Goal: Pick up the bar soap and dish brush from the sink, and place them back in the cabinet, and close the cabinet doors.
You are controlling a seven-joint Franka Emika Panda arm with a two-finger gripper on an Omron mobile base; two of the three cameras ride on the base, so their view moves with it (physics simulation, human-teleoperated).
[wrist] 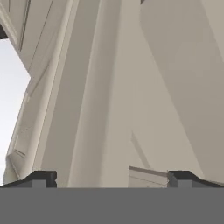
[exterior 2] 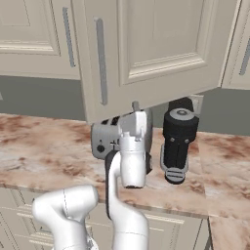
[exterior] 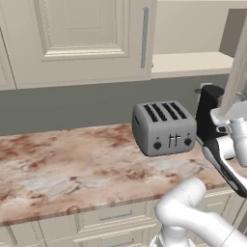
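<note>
The cabinet (exterior: 193,62) stands with its beige shelf bare on the right half. Of the cabinet doors, the left one (exterior: 82,34) is flush with the front, and the right one (exterior 2: 156,49) is swung out over the counter, its silver bar handle (exterior 2: 101,61) near the free edge. My gripper (exterior 2: 136,111) points upward at that door's lower edge, just under its handle side. In the hand view the gripper (wrist: 112,178) is open, with cream door panelling close in front and nothing between the fingertips (wrist: 41,178). The bar soap, the dish brush and the sink are out of view.
A grey four-slot toaster (exterior: 164,128) sits on the marbled counter (exterior: 72,164) right behind my arm. A tall black appliance (exterior 2: 178,141) stands beside it to the right. Cream drawers (exterior: 111,217) run under the counter edge. More closed wall cabinets (exterior 2: 34,34) hang to the left.
</note>
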